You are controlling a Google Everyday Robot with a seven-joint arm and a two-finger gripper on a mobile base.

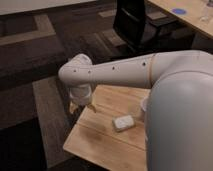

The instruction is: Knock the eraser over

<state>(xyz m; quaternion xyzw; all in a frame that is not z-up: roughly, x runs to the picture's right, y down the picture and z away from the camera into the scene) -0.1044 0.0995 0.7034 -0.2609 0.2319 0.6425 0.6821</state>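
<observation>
A light wooden table (102,146) sits at 6 o'clock on dark patterned carpet (35,60), the gripper (82,104) over its 10 o'clock corner, a black office chair (134,22) at 12 o'clock, and a second desk (192,17) bearing a blue disc (177,11) at 1 o'clock.

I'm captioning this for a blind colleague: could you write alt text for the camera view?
A white robot arm reaches across the frame, its gripper hanging over the picture-left end of a small wooden table. The white eraser lies on the table, apart from the gripper. A black chair stands behind on dark carpet.
</observation>
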